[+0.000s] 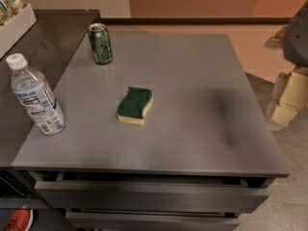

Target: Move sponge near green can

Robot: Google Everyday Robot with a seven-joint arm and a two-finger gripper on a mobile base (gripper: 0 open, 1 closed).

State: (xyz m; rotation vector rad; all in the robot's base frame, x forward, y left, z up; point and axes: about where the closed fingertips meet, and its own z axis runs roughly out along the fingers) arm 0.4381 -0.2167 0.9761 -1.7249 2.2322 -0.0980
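Observation:
The sponge, dark green on top over pale yellow foam, lies flat near the middle of the grey table top. The green can stands upright near the table's far left corner, well apart from the sponge. My gripper is at the right edge of the view, beyond the table's right side and above the floor, far from both the sponge and the can. It holds nothing that I can see.
A clear plastic water bottle with a white cap stands at the table's left edge. A white box sits on the darker counter at the far left. Drawers run below the table's front edge.

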